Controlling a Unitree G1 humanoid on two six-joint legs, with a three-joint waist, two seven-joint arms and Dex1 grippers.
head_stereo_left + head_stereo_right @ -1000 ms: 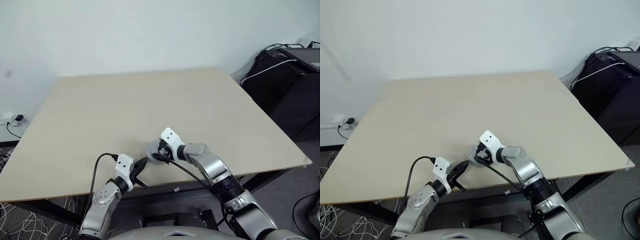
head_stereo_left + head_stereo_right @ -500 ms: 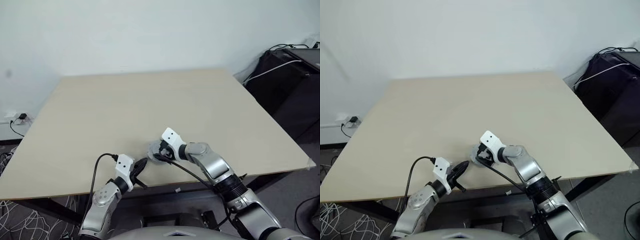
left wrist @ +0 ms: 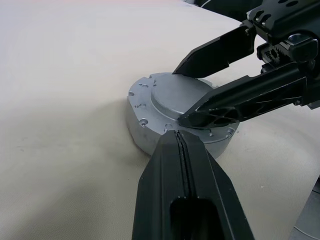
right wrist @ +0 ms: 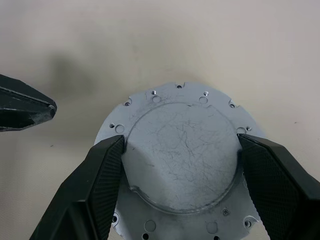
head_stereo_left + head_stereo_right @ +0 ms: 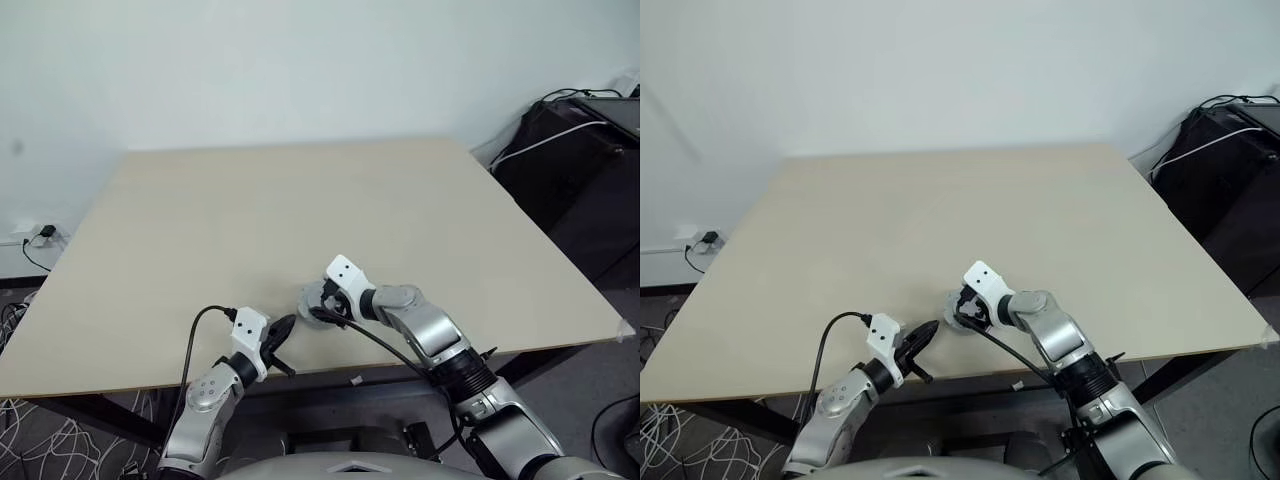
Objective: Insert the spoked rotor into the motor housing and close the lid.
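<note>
A silvery round puck, the motor housing [image 4: 180,172], lies near the table's front edge with a flat raised disc on top and a flange with small holes. My right gripper [image 4: 181,142] reaches down over it, one finger [image 4: 100,175] against each side of the raised disc, shut on it. Just short of the puck's near side, my left gripper [image 3: 177,134] points at it with its fingers pressed together and nothing between them. Copper windings do not show from this side. The spoked rotor is out of view, and the lid is on top of the housing.
The beige table [image 5: 300,200] stretches bare beyond the puck, and its front edge [image 5: 150,380] runs close under both hands. Dark cases with cables [image 5: 575,150] stand off the table's right side. A wall socket with leads [image 5: 30,238] sits low at the left.
</note>
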